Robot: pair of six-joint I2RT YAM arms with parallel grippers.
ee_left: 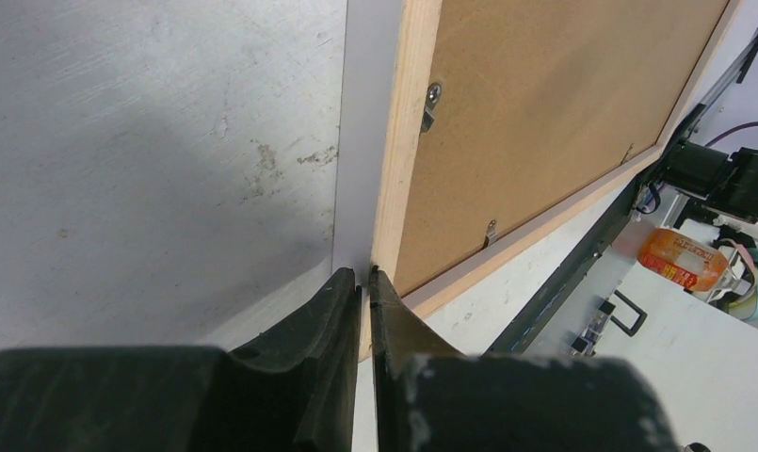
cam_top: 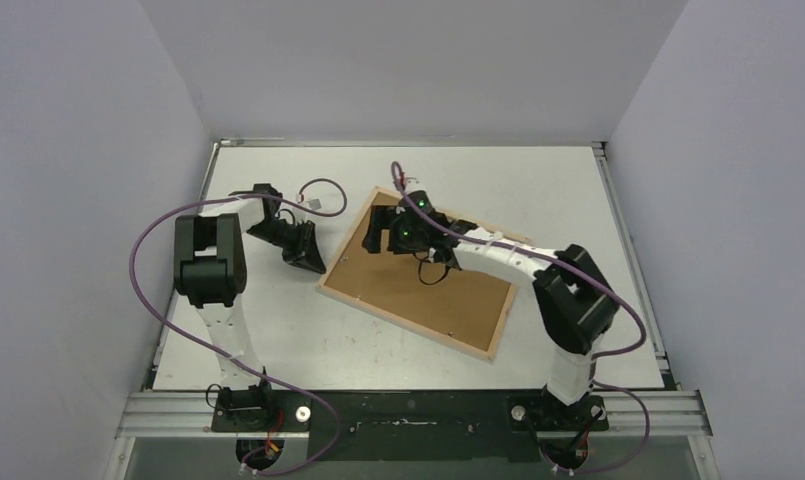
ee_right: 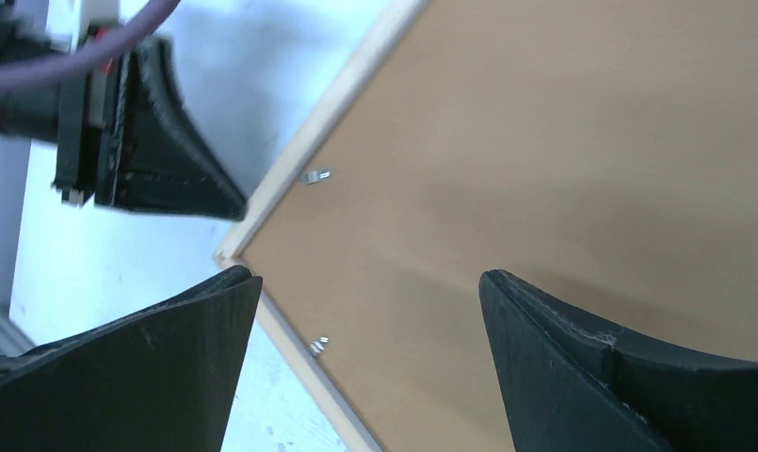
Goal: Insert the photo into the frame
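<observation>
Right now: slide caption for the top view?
Frame back-up on table; open right gripper over its backing panel, left gripper nearly closed at its edge.

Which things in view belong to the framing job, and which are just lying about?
Job: frame, face down; brown backing panel in it; left gripper nearly closed by the frame's corner; right gripper open above the panel. No photo in sight.
Lying about: orange packet beyond the table edge.
</observation>
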